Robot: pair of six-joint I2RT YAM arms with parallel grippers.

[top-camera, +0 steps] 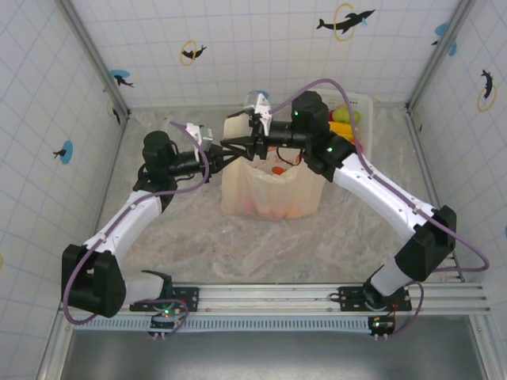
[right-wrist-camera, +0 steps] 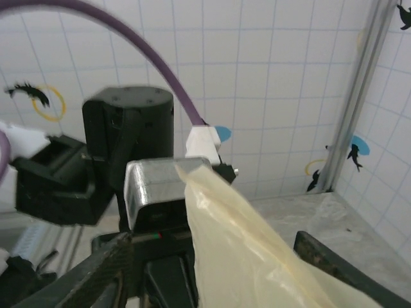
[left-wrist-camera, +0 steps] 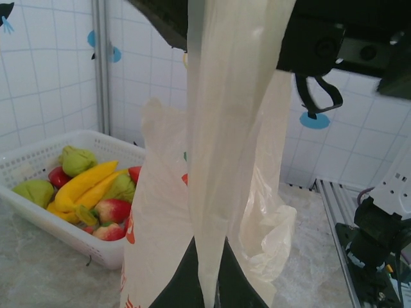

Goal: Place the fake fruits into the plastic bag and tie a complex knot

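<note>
Upright at the centre of the marbled counter [top-camera: 238,245]: a thin translucent cream-yellow plastic bag [top-camera: 273,190] printed with red-orange fruit pictures, mouth open. At 1 o'clock from it, by the back wall: a rigid white plastic basket [left-wrist-camera: 38,160] holding glossy fake fruits [left-wrist-camera: 83,186], among them yellow bananas, green pears and red apples. Reaching in from 9 o'clock: left hand [left-wrist-camera: 207,247], clamped tight on a strip of the bag's handle, stretched taut. Coming in from 3 o'clock: right hand [right-wrist-camera: 215,244], jaws apart, cream plastic lying between them, no pinch visible. Both meeting over the bag's 10 o'clock edge.
</note>
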